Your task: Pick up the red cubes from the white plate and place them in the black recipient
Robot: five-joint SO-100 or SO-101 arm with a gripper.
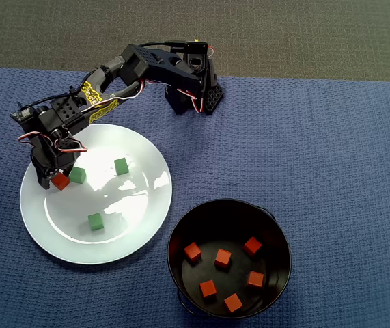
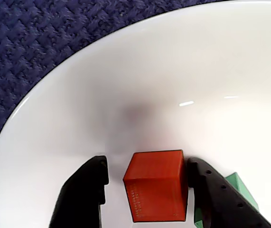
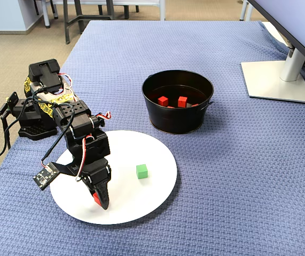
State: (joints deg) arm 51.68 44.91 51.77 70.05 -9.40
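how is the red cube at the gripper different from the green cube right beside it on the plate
The red cube sits between the gripper's fingers; the green cube lies free outside them. The red cube is nearer the white plate's rim in the overhead view. Both rest on the plate and look alike in size.

Blk arm (image 1: 147, 68), yellow tape, red/white wires.

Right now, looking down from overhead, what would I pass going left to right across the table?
Fingers around a red cube → green cube → another green cube → white plate's right rim → black pot holding red cubes.
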